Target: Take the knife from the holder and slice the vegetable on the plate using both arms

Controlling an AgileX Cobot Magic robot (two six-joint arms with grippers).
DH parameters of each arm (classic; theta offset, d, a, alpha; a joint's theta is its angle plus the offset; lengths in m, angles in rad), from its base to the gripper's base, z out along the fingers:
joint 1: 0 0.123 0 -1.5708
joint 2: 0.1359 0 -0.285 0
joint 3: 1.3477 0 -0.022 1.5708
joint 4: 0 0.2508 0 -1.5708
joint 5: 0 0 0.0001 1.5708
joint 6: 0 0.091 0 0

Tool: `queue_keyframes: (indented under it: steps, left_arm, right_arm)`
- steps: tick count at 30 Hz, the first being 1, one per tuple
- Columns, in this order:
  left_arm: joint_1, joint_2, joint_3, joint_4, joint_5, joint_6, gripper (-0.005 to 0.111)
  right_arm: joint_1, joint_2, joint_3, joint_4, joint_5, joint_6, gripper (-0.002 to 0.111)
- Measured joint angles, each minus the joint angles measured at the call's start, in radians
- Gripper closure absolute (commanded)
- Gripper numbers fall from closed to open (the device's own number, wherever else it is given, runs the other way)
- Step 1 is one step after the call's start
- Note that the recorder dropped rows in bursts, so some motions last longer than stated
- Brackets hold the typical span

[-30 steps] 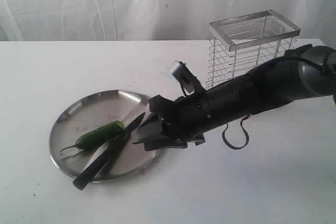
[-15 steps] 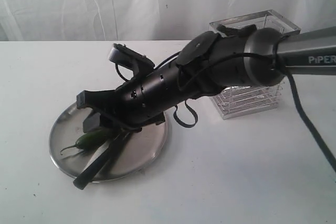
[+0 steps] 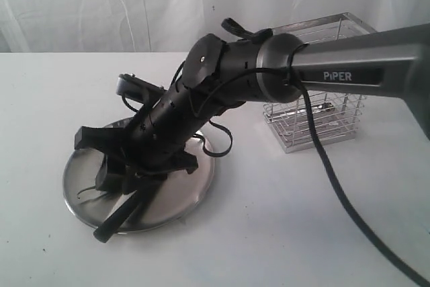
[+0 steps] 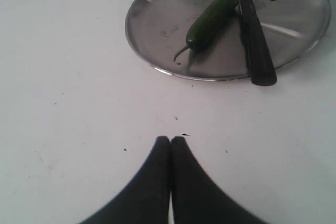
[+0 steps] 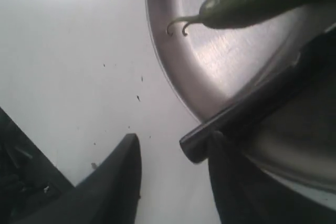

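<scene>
White table [image 3: 302, 233] bears the plate [image 4: 157, 22] holding vegetable [image 4: 210, 19] and knife [image 4: 257, 56].

Item 1, sole legible marking: the word "PIPER", pale capital letters on a dark band set into the grey upper link of the right arm [image 3: 376, 55], running along the link's length, reading upright in the exterior view. Both wrist views: nothing readable on any surface

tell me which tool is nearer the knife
Right. The right tool hangs open at the plate's edge, one finger by the knife's handle end. The left tool is shut over the table, short of the plate.
</scene>
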Motion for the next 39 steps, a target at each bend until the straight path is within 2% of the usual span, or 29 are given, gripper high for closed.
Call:
queue_keyframes:
  steps: [5,9,14,19,29,36,39]
  left_arm:
    - [0.0,0.0,0.0,0.0,0.0,0.0,0.107]
    - [0.0,0.0,0.0,0.0,0.0,0.0,0.107]
    - [0.0,0.0,0.0,0.0,0.0,0.0,0.107]
    - [0.0,0.0,0.0,0.0,0.0,0.0,0.107]
    - [0.0,0.0,0.0,0.0,0.0,0.0,0.107]
    - [0.0,0.0,0.0,0.0,0.0,0.0,0.107]
    - [0.0,0.0,0.0,0.0,0.0,0.0,0.107]
  right_arm:
    - [-0.01,0.0,0.054,0.126,0.065,-0.032,0.069]
    - [-0.059,0.004,0.109,0.21,0.105,-0.065,0.068]
    - [-0.129,0.053,0.13,0.222,0.147,-0.07,0.058]
    - [-0.117,0.056,0.128,0.231,0.124,-0.078,0.056]
    - [-0.089,0.056,0.12,0.268,-0.043,-0.08,0.056]
    - [-0.072,0.059,0.12,0.286,-0.077,-0.08,0.043]
    - [-0.063,0.069,0.12,0.286,-0.065,-0.08,0.041]
